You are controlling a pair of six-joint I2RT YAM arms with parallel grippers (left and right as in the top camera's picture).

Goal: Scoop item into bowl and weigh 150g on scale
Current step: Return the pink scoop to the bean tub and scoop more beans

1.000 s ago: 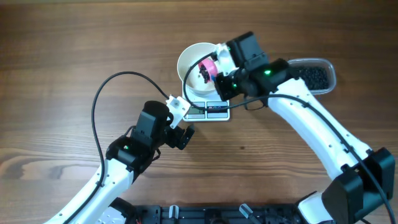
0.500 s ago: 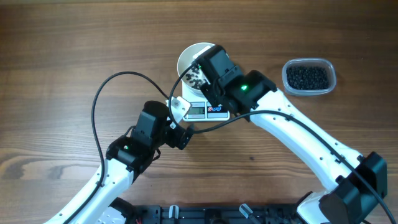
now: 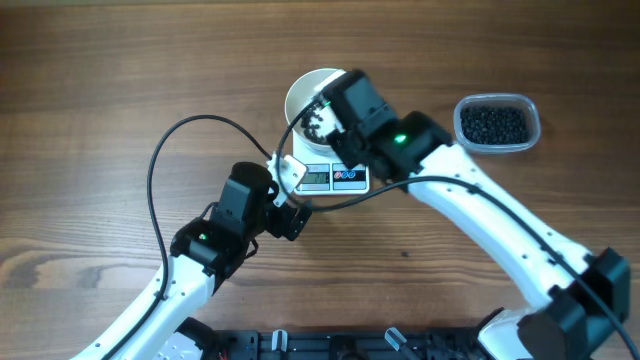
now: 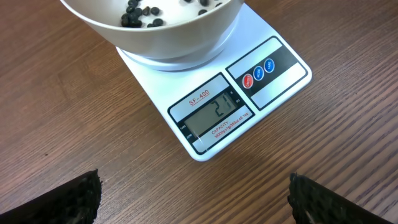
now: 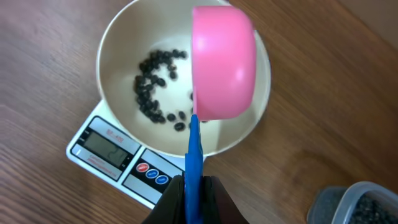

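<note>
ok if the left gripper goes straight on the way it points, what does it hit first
The left gripper would likely meet the scale first, at its display edge; the bowl sits beyond. Depth is unclear.

right hand [image 5: 193,186] turned over bowl [image 5: 118,53], pink scoop [image 5: 222,62] tipped over, beans [image 5: 151,87] spilled in, tub [image 3: 536,122] uncovered

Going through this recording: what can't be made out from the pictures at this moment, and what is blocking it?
- Right wrist: the scoop is turned mouth down, so its inside is hidden. The frame corner cuts off the tub. The scale digits are too small to read.
- Overhead: the right arm covers the scoop and most of the bowl.
- Left wrist: the top edge cuts the bowl, hiding most of the beans.
</note>
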